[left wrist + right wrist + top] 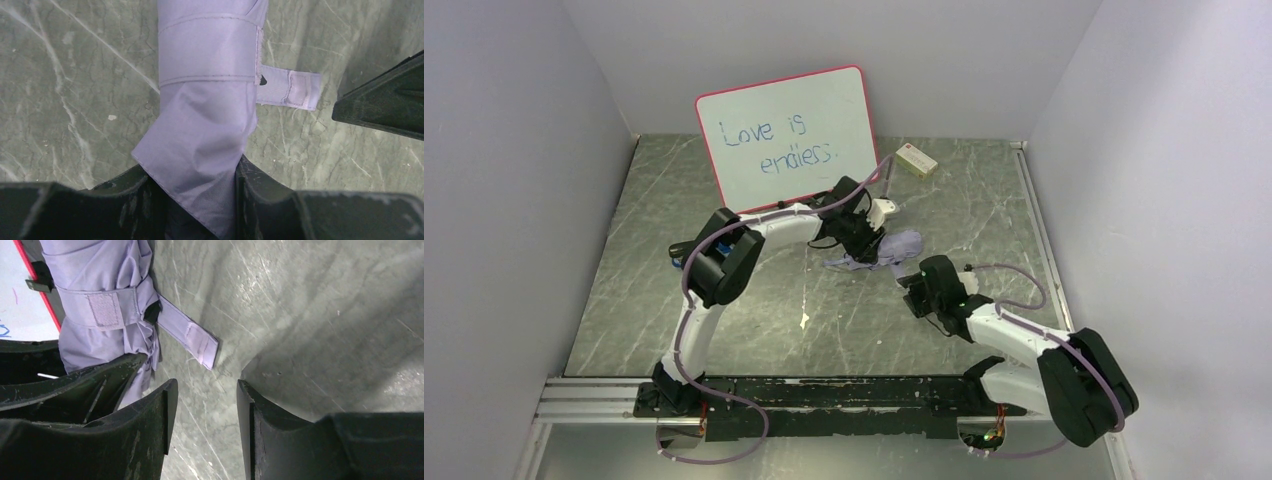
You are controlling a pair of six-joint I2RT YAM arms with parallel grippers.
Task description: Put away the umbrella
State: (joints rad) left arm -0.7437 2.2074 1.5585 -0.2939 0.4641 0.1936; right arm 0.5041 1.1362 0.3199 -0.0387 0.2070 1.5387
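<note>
Fabric decides how the umbrella [894, 248] will handle. It is a light, soft lavender bundle, probably slippery and apt to sag, so the banded middle or the stiff shaft inside looks a safer hold than loose cloth.

From above, it lies on the veined grey-green counter [724, 330], near the middle, just in front of the whiteboard [786, 135]. The left gripper [864, 238] is on it and the right gripper [916, 285] is just beside it.

In the left wrist view, the black jaws pinch a folded flap of cloth below the stitched closure strap [287, 90], whose free end lies flat on the stone.

In the right wrist view, the right jaws stand spread and empty over bare counter, near that strap end with its fuzzy fastening patch.
</note>
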